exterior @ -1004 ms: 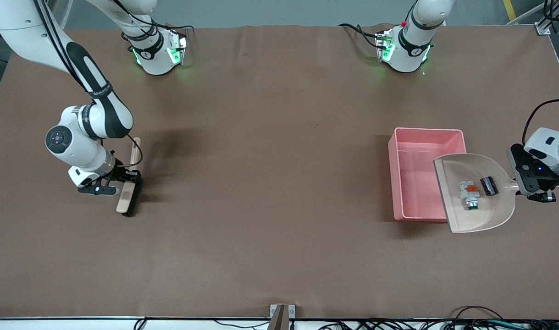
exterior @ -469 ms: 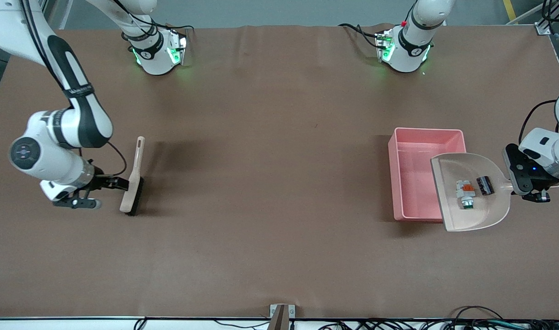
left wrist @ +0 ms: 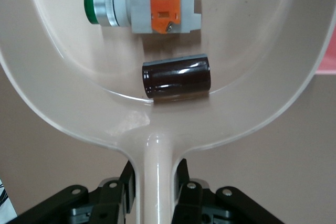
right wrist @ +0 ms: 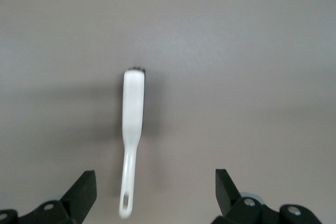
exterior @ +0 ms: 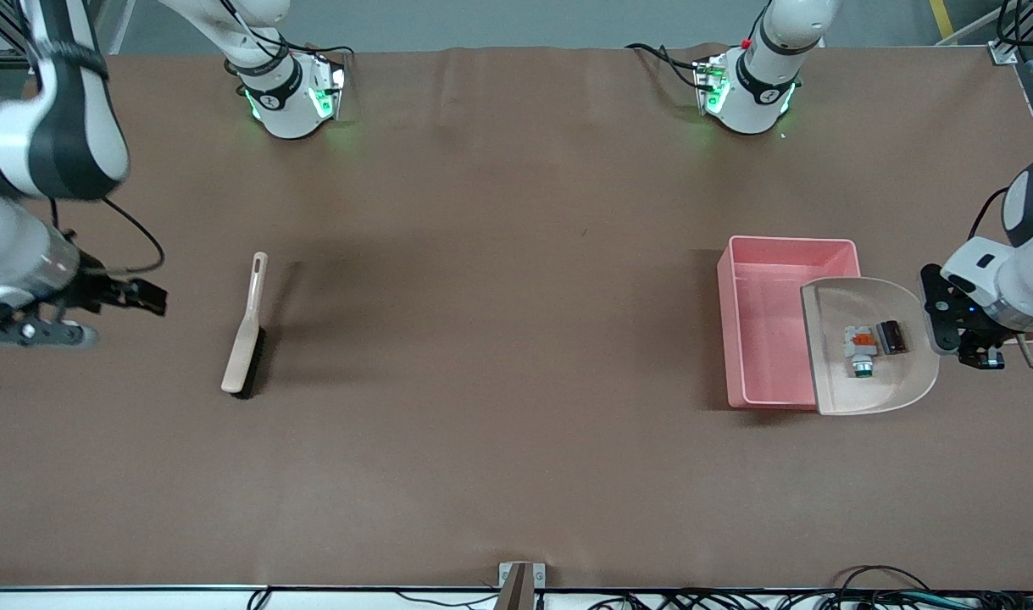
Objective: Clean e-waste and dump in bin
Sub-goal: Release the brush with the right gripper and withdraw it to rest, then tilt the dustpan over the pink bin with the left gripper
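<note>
Two parts: the e-waste is counted as a white plastic piece (exterior: 861,347) with green and orange bits and a dark stubby cylinder (exterior: 892,336), lying just beside each other in the dustpan (exterior: 914,385).
Dustpan, one: it is carried above the bench at the left arm's end, and its open edge is still over the bin's long wall, much as it was a second ago.
Bin, one: the pink tub (exterior: 753,254) is set on the bench near the left arm's end, roughly midway between the near and far edges; no part is seen inside it yet.
Left gripper (left wrist: 155,182): the fingers are clamped on the dustpan handle (left wrist: 156,177), with the pan held close to level over the bin's wall.
Brush, one: the brush (exterior: 247,339) is laid flat on the bench toward the right arm's end, released within the last second.
Right gripper (exterior: 92,309): the fingers are spread and nothing is held; it has been withdrawn toward the bench's edge at the right arm's end and is still moving away.
Meaning: sweeping is judged finished, and only the tipping of both parts into the bin is left.
</note>
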Tool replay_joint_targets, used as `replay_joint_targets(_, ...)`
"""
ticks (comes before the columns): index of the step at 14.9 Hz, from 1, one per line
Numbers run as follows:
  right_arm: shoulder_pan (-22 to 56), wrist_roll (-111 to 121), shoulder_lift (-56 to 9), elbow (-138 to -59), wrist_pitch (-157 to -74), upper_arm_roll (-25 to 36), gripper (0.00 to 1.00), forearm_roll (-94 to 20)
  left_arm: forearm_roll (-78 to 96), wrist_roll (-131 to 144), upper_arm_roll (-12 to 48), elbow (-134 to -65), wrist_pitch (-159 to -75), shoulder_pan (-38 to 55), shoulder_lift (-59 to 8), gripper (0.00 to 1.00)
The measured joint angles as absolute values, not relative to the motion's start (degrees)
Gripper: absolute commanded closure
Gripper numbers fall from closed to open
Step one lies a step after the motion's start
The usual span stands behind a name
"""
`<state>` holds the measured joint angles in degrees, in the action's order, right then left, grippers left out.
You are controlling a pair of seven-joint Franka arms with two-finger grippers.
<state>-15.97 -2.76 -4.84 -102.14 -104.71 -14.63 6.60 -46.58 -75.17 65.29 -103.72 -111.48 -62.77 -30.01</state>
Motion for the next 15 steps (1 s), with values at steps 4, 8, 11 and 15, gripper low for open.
replay_joint_targets(4,-16.0,-0.5,-1.1,-93.8,-92.2,-14.7,0.0,5.4,-47.4,-74.8,61.6,-107.5,-111.6,-60.7,-24.5,0.96)
replay_joint_targets(8,-16.0,-0.2,-1.2,-88.0,-87.7,-14.2,0.0,1.3,-47.4,-74.4,54.5,-109.7,-114.7,-54.5,-20.9,0.97)
replay_joint_targets(11,-16.1,-0.2,-1.2,-87.7,-87.7,-13.9,0.0,0.3,-47.3,-73.9,46.6,-110.4,-117.8,-46.5,-19.9,0.97)
replay_joint_targets(15,-16.5,-0.2,-1.3,-87.6,-87.7,-13.6,0.0,-0.4,-47.3,-72.9,39.2,-112.0,-119.8,-37.6,-17.7,0.97)
